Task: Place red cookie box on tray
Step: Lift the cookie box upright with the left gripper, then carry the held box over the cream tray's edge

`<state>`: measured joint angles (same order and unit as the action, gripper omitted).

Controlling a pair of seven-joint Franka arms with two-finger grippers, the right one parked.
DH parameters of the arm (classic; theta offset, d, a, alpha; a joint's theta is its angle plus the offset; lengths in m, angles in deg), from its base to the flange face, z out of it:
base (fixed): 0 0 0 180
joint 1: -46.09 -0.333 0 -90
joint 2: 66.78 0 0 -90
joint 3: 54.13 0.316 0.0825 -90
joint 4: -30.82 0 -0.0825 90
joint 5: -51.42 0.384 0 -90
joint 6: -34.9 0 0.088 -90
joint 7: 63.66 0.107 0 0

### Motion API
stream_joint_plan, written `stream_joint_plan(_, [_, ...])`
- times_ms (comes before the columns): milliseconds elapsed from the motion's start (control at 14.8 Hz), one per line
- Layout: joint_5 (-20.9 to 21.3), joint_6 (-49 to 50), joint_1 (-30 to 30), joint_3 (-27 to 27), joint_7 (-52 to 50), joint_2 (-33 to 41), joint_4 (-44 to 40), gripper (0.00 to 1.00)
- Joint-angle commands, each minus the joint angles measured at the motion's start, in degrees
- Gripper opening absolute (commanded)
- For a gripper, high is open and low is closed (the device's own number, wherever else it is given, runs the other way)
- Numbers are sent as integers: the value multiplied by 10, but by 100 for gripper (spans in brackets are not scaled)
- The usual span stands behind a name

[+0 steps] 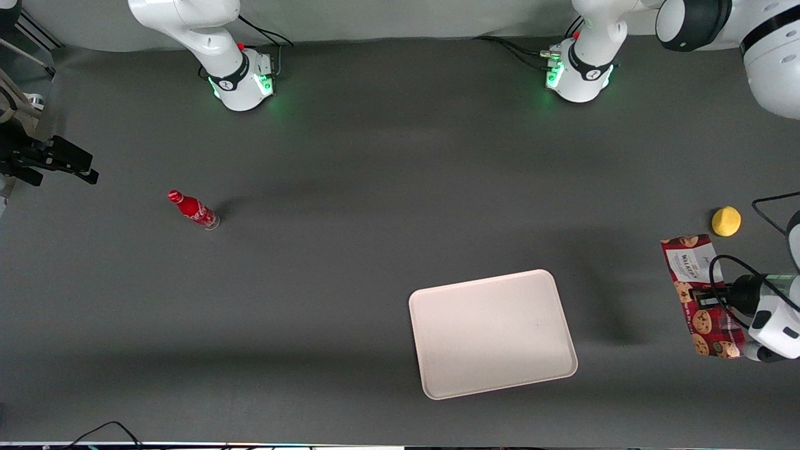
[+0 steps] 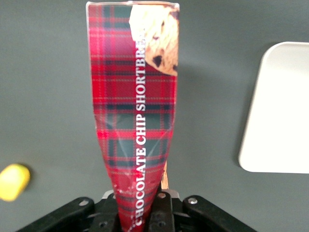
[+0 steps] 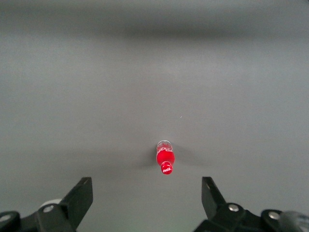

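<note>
— Red cookie box [image 1: 701, 294]: where does it sit relative to the tray [image 1: 494, 334]?

— Well apart from it, toward the working arm's end of the bench [image 1: 350, 250]. In the front view its white label end points away from the camera, and the left gripper covers part of its middle and right edge.

— And the gripper [image 2: 145, 212]?

— Right at the box. The wrist view shows what the front view hides: the fingers [image 2: 161, 210] are closed in on the box, squeezing its tartan side so the cardboard pinches narrow between them. A corner of the tray shows off to one side there, apart from the box.

— Is the box off the bench?

— Yes, the left gripper is holding it well above the bench.

— Anything else near the tray?

— A small yellow ball [image 1: 726, 221] lies farther from the front camera than the tray, just beside the box's label end. A red soda bottle [image 1: 194, 210] stands well away from the tray, toward the parked arm's end; both the front view and the right wrist view show it from above.
</note>
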<state>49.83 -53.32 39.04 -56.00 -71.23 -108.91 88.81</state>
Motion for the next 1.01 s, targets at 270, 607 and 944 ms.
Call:
stream_joint_plan(270, [15, -19, 31, -135, -203, 27, 6, 0])
stream_joint_plan(607, [87, -213, 50, -160, -204, -9, 92, 0])
stream_joint_plan(944, [146, -292, 63, -166, -232, -65, 109, 0])
